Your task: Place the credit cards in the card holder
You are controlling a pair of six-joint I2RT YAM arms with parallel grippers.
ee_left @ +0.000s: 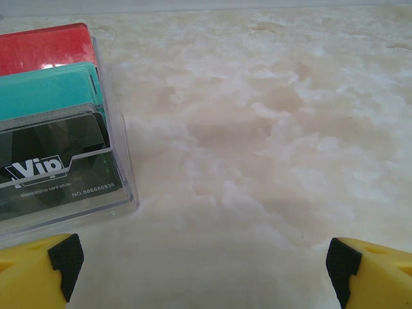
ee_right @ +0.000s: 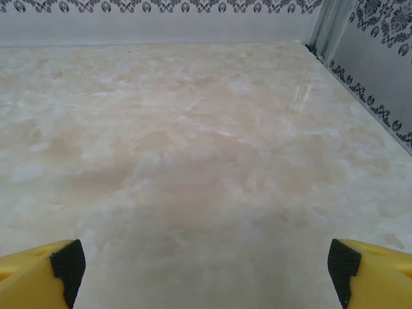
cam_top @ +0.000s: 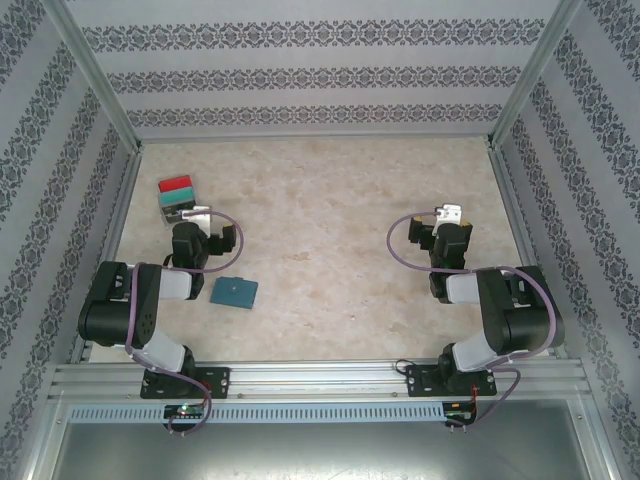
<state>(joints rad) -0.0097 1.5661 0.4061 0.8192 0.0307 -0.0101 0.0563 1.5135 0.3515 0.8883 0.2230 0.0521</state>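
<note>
Left gripper point(ee_left: 205, 261) spread wide, empty, beside clear box point(ee_left: 127, 168) of red card point(ee_left: 45, 46), teal card point(ee_left: 45, 90), black card point(ee_left: 55, 167); right gripper point(ee_right: 205, 261) released too; card holder point(cam_top: 234, 292) seemingly closed, apart

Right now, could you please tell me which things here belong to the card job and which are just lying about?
For the job: red card, teal card, black Vip card, blue card holder.
Just lying about: clear plastic box, which merely holds the cards.
</note>
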